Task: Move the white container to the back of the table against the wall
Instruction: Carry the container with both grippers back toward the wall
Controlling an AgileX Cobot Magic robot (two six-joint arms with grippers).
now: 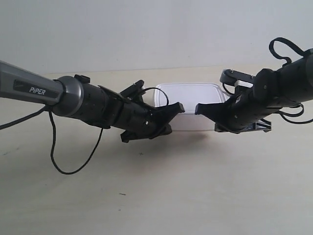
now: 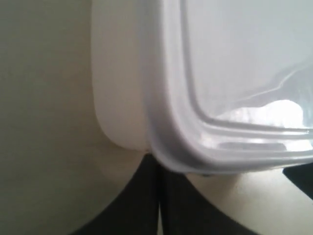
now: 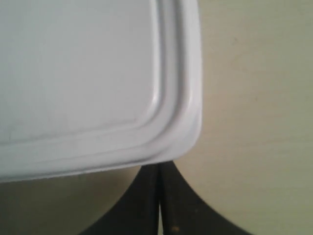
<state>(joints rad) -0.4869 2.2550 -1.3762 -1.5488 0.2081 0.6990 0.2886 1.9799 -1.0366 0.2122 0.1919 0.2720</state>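
The white container stands on the cream table, a short way in front of the pale wall. The arm at the exterior view's left holds its shut gripper against the container's front side. Facing it, the gripper of the arm at the exterior view's right is also shut. In the left wrist view my left gripper touches a rounded corner of the container with its jaws together. My right gripper meets another lid corner of the container, jaws closed and holding nothing.
A black cable loops down from the arm at the exterior view's left to the tabletop. More cables curl above the other arm. A few dark specks mark the table in front.
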